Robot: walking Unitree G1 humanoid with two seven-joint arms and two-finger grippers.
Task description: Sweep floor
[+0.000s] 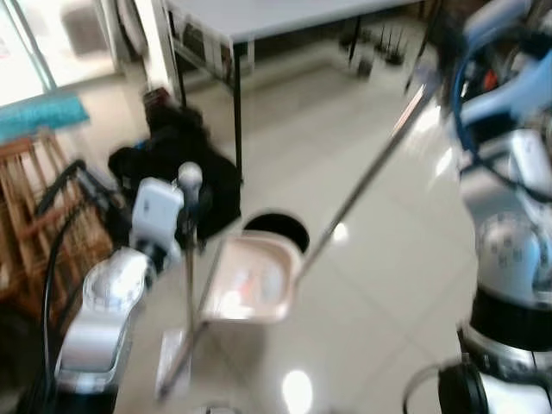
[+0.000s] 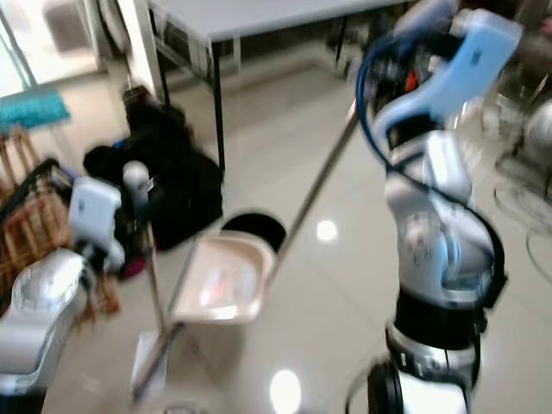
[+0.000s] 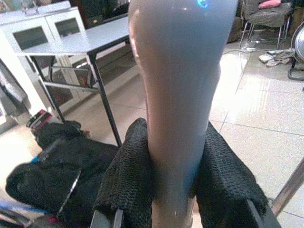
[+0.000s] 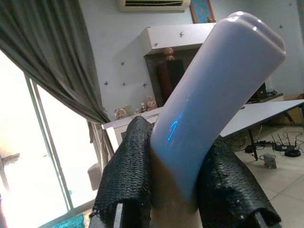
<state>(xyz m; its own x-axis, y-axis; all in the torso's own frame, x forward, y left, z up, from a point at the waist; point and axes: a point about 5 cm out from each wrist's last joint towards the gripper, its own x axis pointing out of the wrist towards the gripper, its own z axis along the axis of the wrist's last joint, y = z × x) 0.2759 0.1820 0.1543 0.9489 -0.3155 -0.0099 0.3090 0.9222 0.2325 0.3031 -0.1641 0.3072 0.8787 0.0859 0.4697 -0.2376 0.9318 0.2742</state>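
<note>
In the left eye view, the left gripper was seen low on the robot's left, its silver forearm bent upward from the elbow, clasped on the upright dustpan handle just under its rounded knob. The pinkish dustpan was tilted above the pale tiled floor, just in front of a round black bin. A long metal pole, probably the broom handle, ran slanting from the dustpan's edge up to the right. A black bag lay beside a leg of the grey table.

In the right eye view, blurred by motion, the right arm was raised high, elbow bent, with the same pole reaching up toward its wrist.

In the left wrist view, the two black padded fingers were pressed against both sides of the pale handle.

In the right wrist view, the right gripper was closed on a grey-white rounded handle end, with the padded fingers on both flanks; a curtain and a bright window were seen behind.
</note>
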